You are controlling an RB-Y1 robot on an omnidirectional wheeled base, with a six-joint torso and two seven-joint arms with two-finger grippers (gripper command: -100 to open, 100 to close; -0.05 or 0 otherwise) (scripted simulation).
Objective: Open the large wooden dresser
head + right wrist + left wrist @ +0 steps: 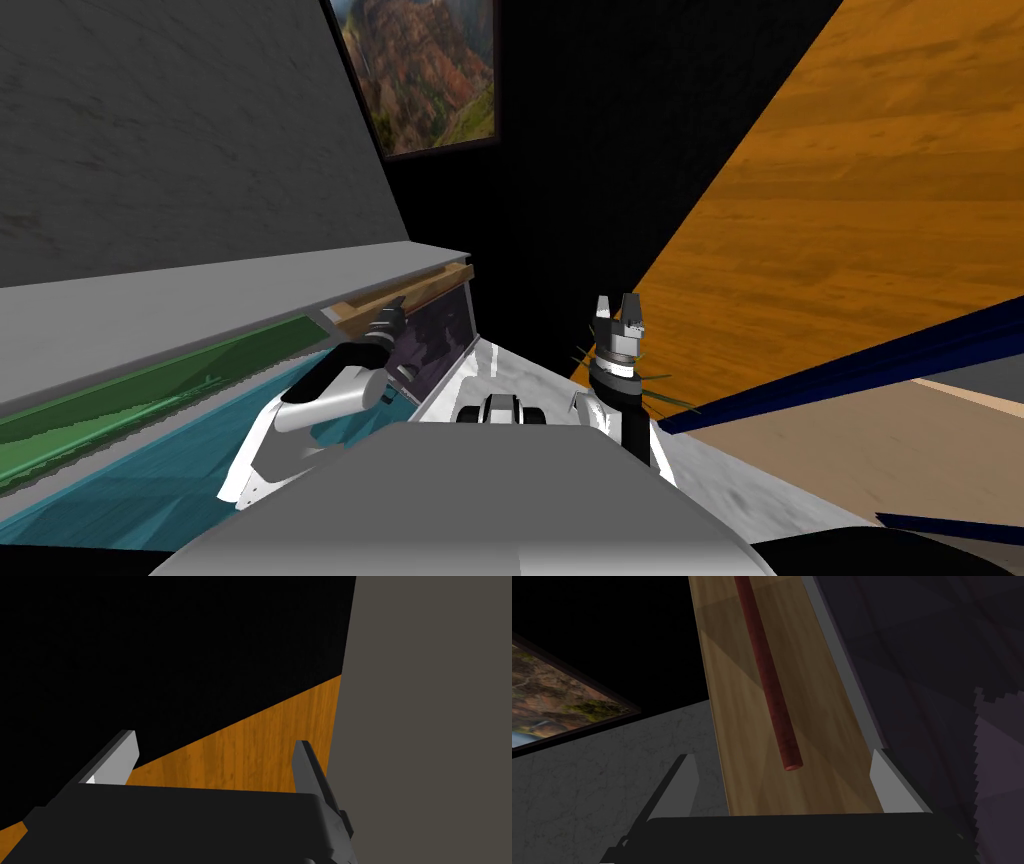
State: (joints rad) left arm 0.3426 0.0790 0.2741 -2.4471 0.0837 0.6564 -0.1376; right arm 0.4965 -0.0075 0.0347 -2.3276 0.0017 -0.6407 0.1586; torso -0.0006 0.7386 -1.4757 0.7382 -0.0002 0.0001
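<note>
The dresser shows a tan wooden front strip (405, 292) under its grey top (200, 300), with a dark purplish panel (440, 335) beside it. A dark red rod handle (767, 671) runs along the wooden strip (812, 726). My left gripper (392, 312) (779, 755) is open at the strip. Its fingers (682, 786) stand either side of the board, and the rod's end lies between them, untouched. My right gripper (617, 302) (215, 738) is raised off to the right, open and holding nothing.
A framed landscape picture (425, 70) hangs beyond the dresser beside a black area (600, 150). An orange wooden wall rises to the right, crossed by a dark blue edge (850, 370). Green (150, 390) and teal (150, 470) bands lie on the left. A pale marbled surface (520, 375) is below.
</note>
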